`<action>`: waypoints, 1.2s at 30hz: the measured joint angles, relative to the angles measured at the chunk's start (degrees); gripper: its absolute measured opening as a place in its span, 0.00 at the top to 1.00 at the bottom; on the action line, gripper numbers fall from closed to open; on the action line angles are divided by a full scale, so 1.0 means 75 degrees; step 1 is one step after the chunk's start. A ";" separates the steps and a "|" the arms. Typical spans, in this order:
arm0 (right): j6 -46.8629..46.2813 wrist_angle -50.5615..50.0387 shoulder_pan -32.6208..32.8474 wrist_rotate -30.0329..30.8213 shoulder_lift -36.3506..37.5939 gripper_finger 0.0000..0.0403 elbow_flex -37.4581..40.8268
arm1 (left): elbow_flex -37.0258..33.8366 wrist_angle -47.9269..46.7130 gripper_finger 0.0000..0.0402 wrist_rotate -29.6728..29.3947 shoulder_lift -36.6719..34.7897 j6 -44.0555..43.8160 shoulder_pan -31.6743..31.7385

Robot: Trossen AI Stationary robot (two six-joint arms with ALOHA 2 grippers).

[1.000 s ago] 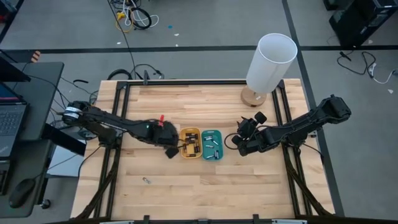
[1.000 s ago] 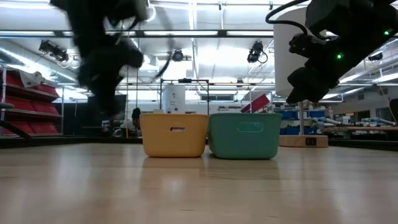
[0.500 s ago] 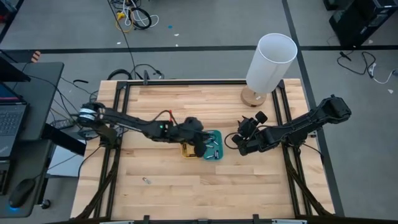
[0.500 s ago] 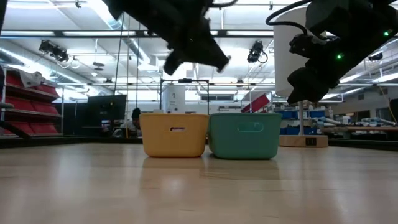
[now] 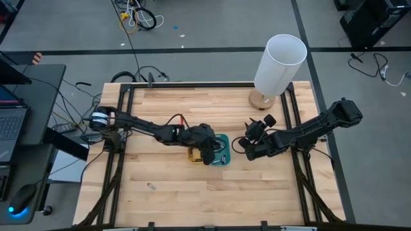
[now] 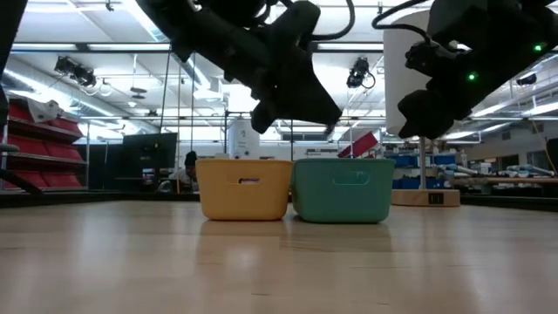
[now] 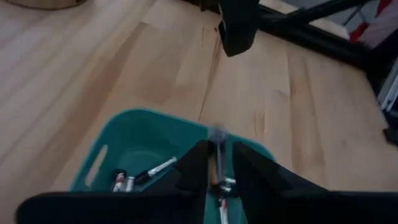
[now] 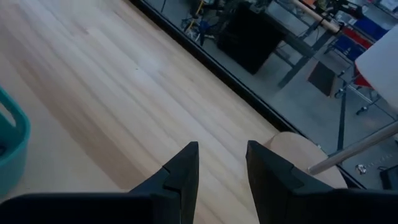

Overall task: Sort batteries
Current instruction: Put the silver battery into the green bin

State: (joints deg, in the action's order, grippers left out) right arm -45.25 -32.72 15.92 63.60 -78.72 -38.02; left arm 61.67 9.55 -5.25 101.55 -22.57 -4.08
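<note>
Since the earlier frame, the left gripper (image 5: 209, 156) has swung from beside the yellow tray (image 5: 192, 154) across to the teal tray (image 5: 222, 149), while the right gripper (image 5: 247, 149) keeps its place just right of the teal tray. From above, the left arm covers most of the yellow tray and its fingers sit at the teal tray's left edge, likely to drop a cell into the sorted bin; a small stray piece (image 5: 151, 186) lies well apart on the pale wood table (image 5: 192, 199), and I cannot tell what it is. At table height, both trays are smooth, round-cornered plastic boxes touching side by side, with the left gripper (image 6: 305, 109) hanging over the teal tray (image 6: 342, 188) and the right gripper (image 6: 427, 109) hovering above, to that tray's right. On the left wrist, the fingers are opening to let go of a slim silvery battery (image 7: 217, 152) upright over the teal tray (image 7: 143, 134), where other batteries (image 7: 140, 177) lie on the bottom. On the right wrist, the fingers are spread, holding nothing, over bare plank grain beside the teal tray's rim (image 8: 12, 140).
</note>
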 joint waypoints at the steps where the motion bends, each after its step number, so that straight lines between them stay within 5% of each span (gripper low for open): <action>1: 0.0060 0.0112 0.0000 0.0041 0.0000 0.70 0.0000 | 0.0000 -0.0061 0.76 -0.0004 -0.0053 0.0143 0.0000; 9: 0.0442 0.0383 0.0000 0.0020 0.0000 0.70 0.0000 | 0.0012 -0.0184 0.63 -0.0141 -0.0231 0.0382 0.0069; 14: 0.0472 0.0440 -0.0003 0.0007 0.0000 0.70 0.0000 | 0.0150 -0.2717 0.61 0.1669 -0.1393 0.0389 -0.0143; 20: 0.0515 0.0473 -0.0006 0.0002 0.0000 0.70 0.0000 | 0.0175 -0.6482 0.61 0.0816 -0.2584 -0.0396 -0.1554; 24: 0.0477 0.0479 0.0004 -0.0030 0.0000 0.70 0.0000 | 0.0168 -0.8047 0.61 0.1001 -0.2631 -0.1078 -0.3022; 30: 0.0462 0.0580 0.0015 -0.0140 0.0000 0.70 0.0000 | 0.0010 -0.8400 0.61 0.0593 -0.2128 -0.1250 -0.4710; 36: 0.0462 0.0584 0.0015 -0.0155 0.0000 0.70 0.0000 | -0.0017 -0.8473 0.61 0.0404 -0.1272 -0.0962 -0.5238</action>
State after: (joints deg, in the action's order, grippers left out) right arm -41.78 -28.34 16.03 62.43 -78.72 -38.02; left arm 61.54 -54.00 -2.22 92.01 -29.78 -43.36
